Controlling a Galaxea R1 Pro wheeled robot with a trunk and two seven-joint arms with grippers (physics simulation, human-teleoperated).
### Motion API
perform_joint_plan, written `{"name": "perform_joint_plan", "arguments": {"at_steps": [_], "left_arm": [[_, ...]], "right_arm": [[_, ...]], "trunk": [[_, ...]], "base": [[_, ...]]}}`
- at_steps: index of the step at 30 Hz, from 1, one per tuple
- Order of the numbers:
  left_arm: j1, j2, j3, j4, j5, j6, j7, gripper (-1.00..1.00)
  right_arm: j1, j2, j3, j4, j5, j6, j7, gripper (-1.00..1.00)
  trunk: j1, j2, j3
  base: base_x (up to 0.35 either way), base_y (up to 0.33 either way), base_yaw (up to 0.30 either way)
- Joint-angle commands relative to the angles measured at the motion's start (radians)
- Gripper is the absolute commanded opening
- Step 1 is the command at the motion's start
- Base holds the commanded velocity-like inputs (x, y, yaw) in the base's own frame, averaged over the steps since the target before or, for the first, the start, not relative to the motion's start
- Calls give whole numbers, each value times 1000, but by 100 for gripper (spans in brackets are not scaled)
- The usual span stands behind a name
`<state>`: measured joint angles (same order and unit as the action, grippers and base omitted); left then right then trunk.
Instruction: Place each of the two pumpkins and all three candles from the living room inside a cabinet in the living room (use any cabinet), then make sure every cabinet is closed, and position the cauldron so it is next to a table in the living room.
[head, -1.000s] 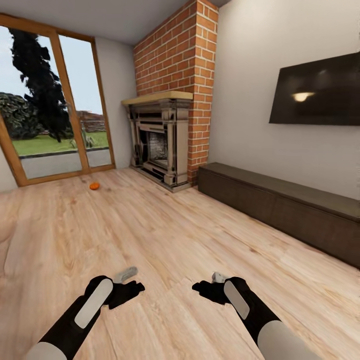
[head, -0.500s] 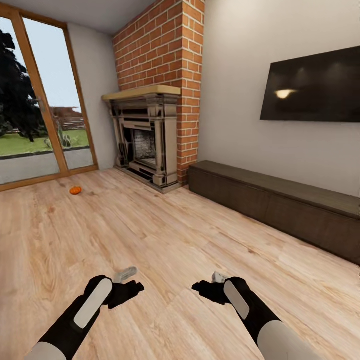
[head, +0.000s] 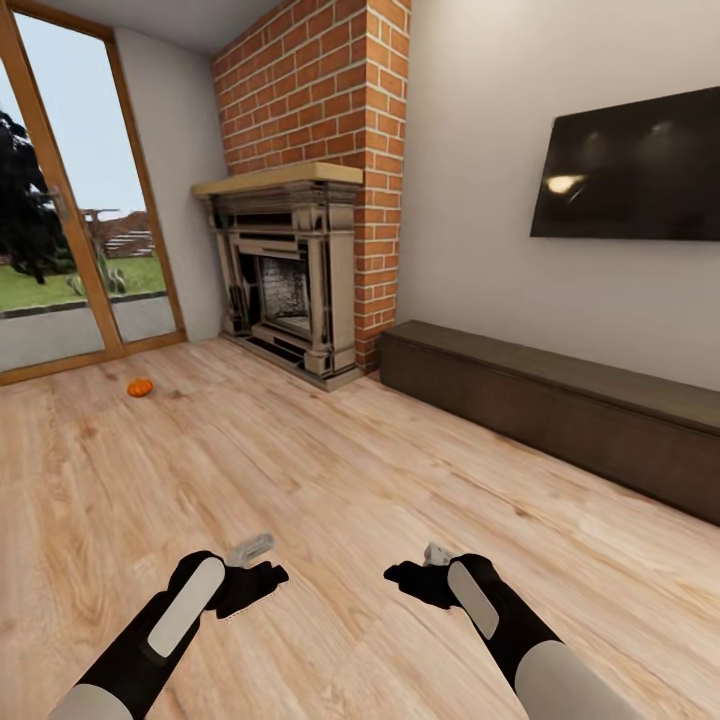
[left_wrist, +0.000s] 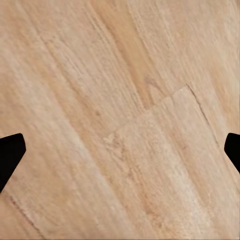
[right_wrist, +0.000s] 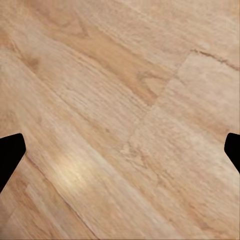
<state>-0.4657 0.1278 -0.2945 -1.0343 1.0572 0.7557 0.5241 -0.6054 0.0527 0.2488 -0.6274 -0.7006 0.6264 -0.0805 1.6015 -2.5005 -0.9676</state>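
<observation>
Pumpkin on floor, far ahead-left of left tool.

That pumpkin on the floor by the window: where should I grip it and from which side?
Come down from above and close on the round sides of the pumpkin. It sits low and flattened on the bare wood floor, clear all round. Its stem is too small to make out here. Both the left gripper and the right gripper are open and empty.
</observation>
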Motion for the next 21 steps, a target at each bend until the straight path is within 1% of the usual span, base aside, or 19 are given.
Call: {"name": "perform_joint_plan", "arguments": {"at_steps": [1,5,9,16,21], "left_arm": [[-1,1,-3,-1,10,-1,10,100],[-1,1,-3,-2,10,-1,9,100],[-1,1,-3,-2,10,-1,8,100],[-1,1,-3,-2,10,-1,8,100],[-1,1,-3,-2,10,-1,8,100]], "right_arm": [[-1,0,3,-2,-10,3,-8,100],[-1,1,3,-2,-10,3,-7,100],[-1,0,3,-1,-10,4,15,100],[-1,-2,4,-2,-7,4,23,100],[-1,-3,4,-1,3,5,24,100]], "trunk": [[0,0,-1],[0,0,-2],[0,0,-4],[0,0,-10],[0,0,-11]], "base": [[283,190,-1],[299,161,-92],[311,129,-231],[317,110,-241],[319,106,-49]]}}
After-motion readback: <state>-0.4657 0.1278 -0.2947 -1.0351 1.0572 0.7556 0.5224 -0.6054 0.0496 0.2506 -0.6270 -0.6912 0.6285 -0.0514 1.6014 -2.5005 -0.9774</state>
